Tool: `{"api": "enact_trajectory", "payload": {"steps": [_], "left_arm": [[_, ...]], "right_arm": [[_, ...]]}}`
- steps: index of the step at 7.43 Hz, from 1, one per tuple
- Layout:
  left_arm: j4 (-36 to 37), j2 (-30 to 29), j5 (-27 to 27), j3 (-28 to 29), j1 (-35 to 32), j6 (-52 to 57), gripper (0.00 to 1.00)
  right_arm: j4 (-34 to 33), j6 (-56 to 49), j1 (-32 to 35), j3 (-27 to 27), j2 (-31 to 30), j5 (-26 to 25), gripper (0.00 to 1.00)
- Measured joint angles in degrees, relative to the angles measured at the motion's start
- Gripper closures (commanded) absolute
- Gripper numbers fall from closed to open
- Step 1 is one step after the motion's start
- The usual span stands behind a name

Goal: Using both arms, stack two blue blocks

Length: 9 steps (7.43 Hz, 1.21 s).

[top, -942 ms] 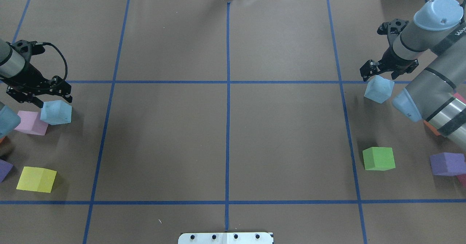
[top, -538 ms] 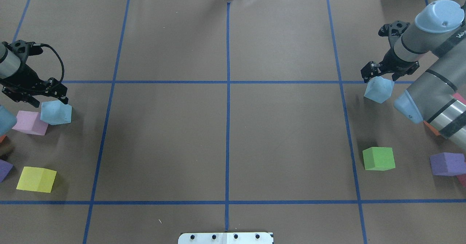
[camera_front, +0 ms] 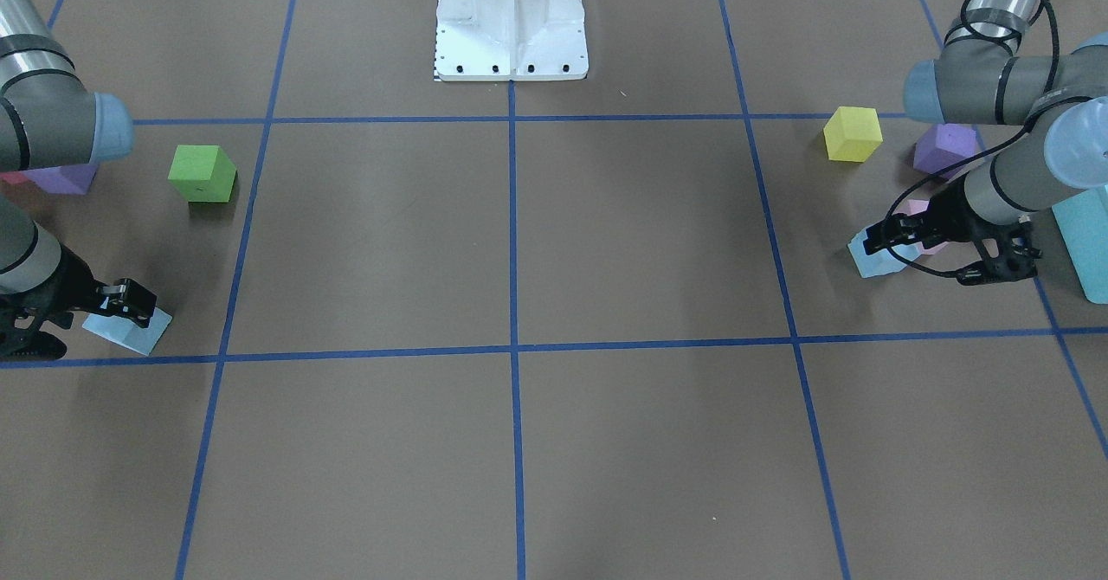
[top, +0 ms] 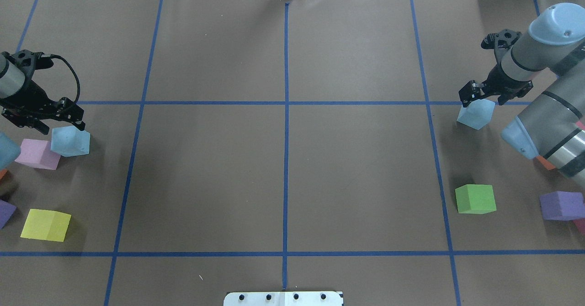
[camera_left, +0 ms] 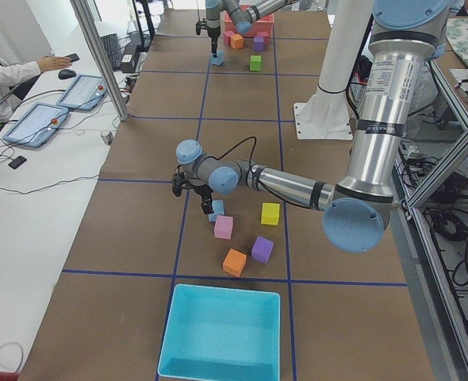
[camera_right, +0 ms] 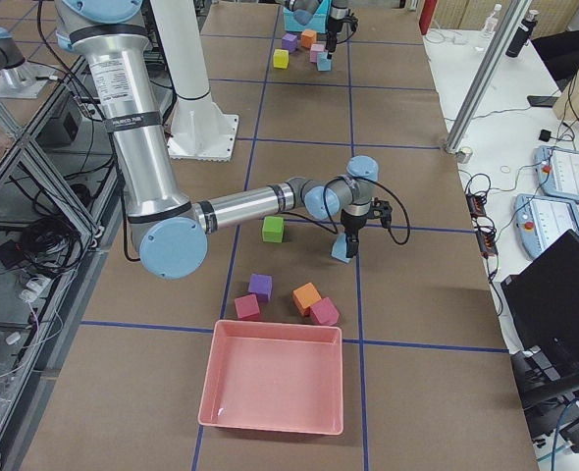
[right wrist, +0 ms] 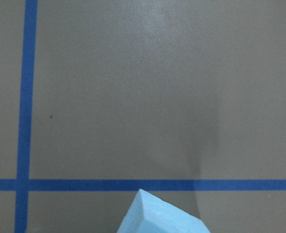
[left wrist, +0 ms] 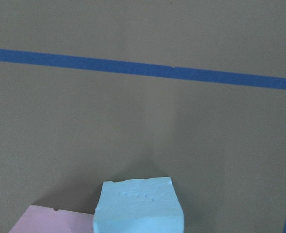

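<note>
Blue blocks: 2, the left blue block (top: 70, 141) and the right blue block (top: 476, 113), both down on the brown paper (top: 283, 169), well apart at its opposite ends; not yet stacked.
Left end: the left blue block sits just beside a pink cube (top: 39, 154); a yellow cube (top: 45, 224) lies nearer the robot.
Tool, left: the left gripper (top: 45, 121) hangs over its block, jaws spread wider than the foam, released. You cannot tell whether a finger touches it.
Right end: the right blue block stands alone, corner-on to the blue tape (top: 285, 102) and just beside a line of it; a green cube (top: 475, 199) lies nearer the robot.
Tool, right: the right gripper (top: 496, 93) hangs over its block, jaws likewise apart, grasping nothing.
</note>
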Motion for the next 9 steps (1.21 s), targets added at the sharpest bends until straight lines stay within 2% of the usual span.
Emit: {"api": "enact_trajectory", "payload": {"steps": [2,4,5,9], "left_arm": [[0.0,0.0,0.0,-0.1,-0.2,0.0,0.03],[0.0,0.0,0.0,-0.1,-0.3,0.0,0.03],[0.0,0.0,0.0,-0.1,-0.4,0.0,0.03],[-0.1,0.3,0.2,0.2,-0.8,0.9,0.03]], "right_arm": [[0.0,3.7,-0.6,0.1,0.0,-0.4,0.18],[0.9,4.9,-1.3,-0.8,0.1,-1.0,0.28],[2.8,5.0,-1.7,-2.1,0.2,-1.3,0.38],[4.1,5.3,-2.2,-2.1,1.9,-1.0,0.4]]}}
